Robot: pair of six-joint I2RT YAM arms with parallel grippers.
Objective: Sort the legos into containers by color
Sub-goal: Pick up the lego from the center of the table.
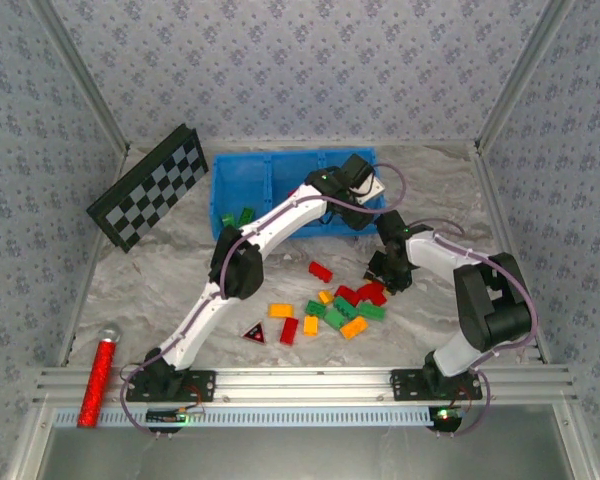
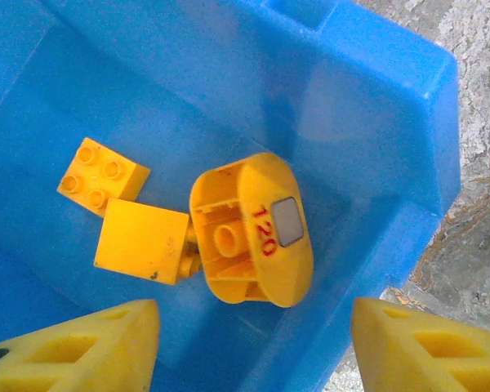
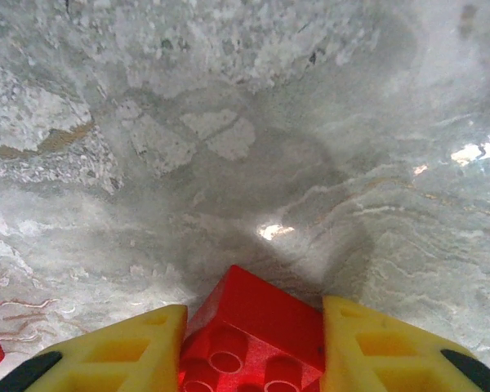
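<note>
Legos point(image 1: 337, 318): yellow ones point(image 2: 141, 242) in container point(image 2: 376, 106) below open left gripper point(image 2: 253, 327); right wrist: right gripper point(image 3: 253, 309) clamps red lego point(image 3: 257, 331).

My left arm point(image 1: 280, 215) and right arm point(image 1: 435, 250) wear white shells over black joints, with a thin purplish cable looping along each. My fingers point(image 2: 73, 351) are yellow wedges with triangular cut-outs, perhaps black-padded at the tips.

On table point(image 1: 170, 280): legos point(image 1: 346, 311) before bin point(image 1: 221, 196); checkerboard point(image 1: 150, 200) left of bin.
</note>
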